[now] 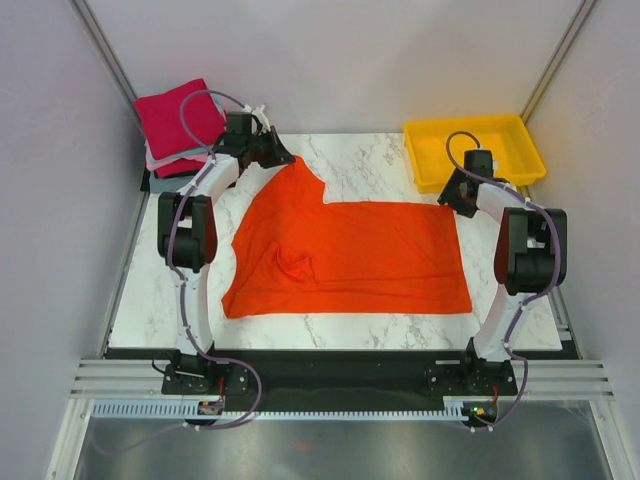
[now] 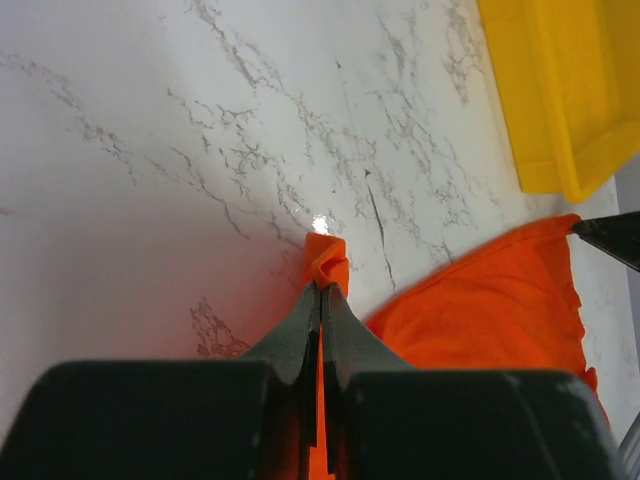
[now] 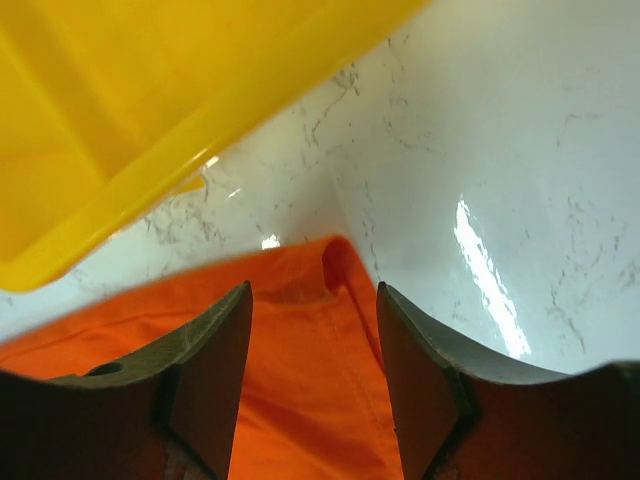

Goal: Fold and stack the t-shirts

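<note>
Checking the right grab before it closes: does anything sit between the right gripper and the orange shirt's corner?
Nothing visible does. The right gripper straddles the corner of the orange shirt, jaws open; the yellow tray sits beyond, apart.

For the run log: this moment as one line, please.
orange t-shirt: spread out | left fingers: shut on its far-left corner | right fingers: open, straddling far-right corner | folded tees: stacked far left
</note>
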Motion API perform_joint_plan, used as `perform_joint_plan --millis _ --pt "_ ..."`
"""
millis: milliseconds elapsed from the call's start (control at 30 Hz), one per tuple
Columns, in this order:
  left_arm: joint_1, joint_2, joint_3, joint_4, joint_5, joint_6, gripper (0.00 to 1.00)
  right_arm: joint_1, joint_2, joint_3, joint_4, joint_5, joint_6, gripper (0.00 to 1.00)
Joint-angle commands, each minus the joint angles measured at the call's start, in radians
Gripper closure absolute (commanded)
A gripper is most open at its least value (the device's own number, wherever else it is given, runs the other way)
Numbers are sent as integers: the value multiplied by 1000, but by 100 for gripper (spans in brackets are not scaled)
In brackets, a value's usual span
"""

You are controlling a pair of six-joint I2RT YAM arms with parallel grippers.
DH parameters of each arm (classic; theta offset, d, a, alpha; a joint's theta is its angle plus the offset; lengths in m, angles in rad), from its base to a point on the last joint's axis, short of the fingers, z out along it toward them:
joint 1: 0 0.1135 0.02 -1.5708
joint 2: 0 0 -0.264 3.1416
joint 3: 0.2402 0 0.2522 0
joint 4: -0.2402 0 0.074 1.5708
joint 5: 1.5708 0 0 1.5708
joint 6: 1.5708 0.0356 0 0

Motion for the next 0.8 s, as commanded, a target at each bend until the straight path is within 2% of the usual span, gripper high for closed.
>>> perform_joint_plan --millis 0,133,367,567,700,767 --pt "-4 -75 -51 47 29 -10 98 3 49 77 13 39 -10 40" --pt "-4 -80 -69 64 43 -18 98 4 94 100 15 40 -12 46" --pt "-4 -76 -75 78 55 -28 98 3 125 117 33 28 -15 79" --pt "-4 -142 -75 42 55 -15 98 3 137 180 7 34 -33 99" --pt "-4 -229 -95 -62 -10 22 98 3 106 192 -14 43 -59 100" --pt "-4 -277 -153 -77 -18 28 98 3 91 179 -13 43 -67 100"
